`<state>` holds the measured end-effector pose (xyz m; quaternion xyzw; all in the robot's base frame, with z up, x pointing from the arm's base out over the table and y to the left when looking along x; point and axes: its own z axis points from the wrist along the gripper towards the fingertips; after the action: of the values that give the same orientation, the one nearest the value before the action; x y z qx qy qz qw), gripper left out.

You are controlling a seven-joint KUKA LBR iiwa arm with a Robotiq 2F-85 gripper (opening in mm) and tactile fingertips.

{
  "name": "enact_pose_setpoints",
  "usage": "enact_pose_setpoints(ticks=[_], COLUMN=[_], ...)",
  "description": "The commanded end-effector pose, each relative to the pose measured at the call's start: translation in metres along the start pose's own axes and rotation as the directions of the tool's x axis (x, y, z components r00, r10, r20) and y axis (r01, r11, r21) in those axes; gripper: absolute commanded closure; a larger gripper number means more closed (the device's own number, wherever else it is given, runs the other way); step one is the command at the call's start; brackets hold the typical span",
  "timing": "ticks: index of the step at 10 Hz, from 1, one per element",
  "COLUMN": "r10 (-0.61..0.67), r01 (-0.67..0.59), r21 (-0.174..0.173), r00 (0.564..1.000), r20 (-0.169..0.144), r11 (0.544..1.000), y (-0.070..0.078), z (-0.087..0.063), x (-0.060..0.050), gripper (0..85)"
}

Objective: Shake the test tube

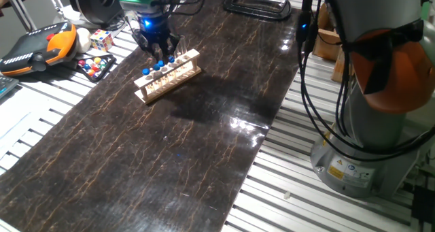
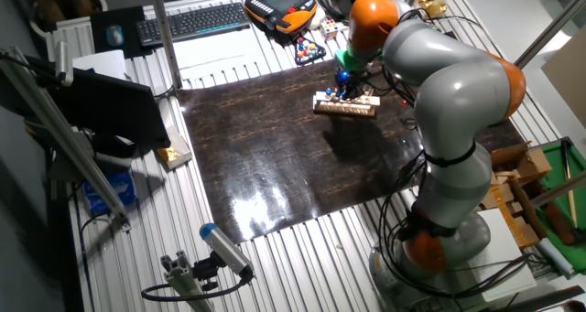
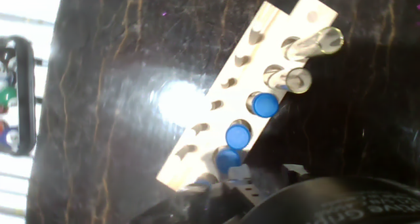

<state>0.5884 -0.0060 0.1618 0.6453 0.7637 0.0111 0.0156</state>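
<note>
My black two-finger gripper (image 1: 160,54) hovers just above the pale wooden tube rack (image 1: 168,76); its jaws are slightly parted. The slim clear blue-capped test tube (image 3: 228,161) stands in the rack. I should descend straight, centred on one cap, clear of neighbours.

Pale bare wood rack (image 3: 243,99), clear glassy tubes (image 3: 298,79) with blue plastic caps, glossy dark marbled mat (image 1: 170,143).

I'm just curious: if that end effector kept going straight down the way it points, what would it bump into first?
Most likely a blue-capped test tube standing in the wooden rack; the end effector hangs right above that row. Exact depth is hard to judge.
</note>
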Motion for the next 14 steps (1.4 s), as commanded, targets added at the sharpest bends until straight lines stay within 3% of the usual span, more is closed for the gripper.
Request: enact_pose_setpoints(ticks=[1, 3, 7, 14], r10=[0.108, 0.222, 0.333, 0.340], r01=[-0.108, -0.222, -0.332, -0.339], r21=[0.001, 0.013, 0.033, 0.047], r00=[0.994, 0.975, 0.943, 0.940], r20=[0.001, 0.002, -0.021, -0.013], r11=[0.994, 0.975, 0.943, 0.940], y=[0.001, 0.007, 0.015, 0.023], z=[0.001, 0.006, 0.016, 0.034], x=[-0.001, -0.005, -0.004, -0.004], gripper=[26.7, 25.0, 29.3, 33.7])
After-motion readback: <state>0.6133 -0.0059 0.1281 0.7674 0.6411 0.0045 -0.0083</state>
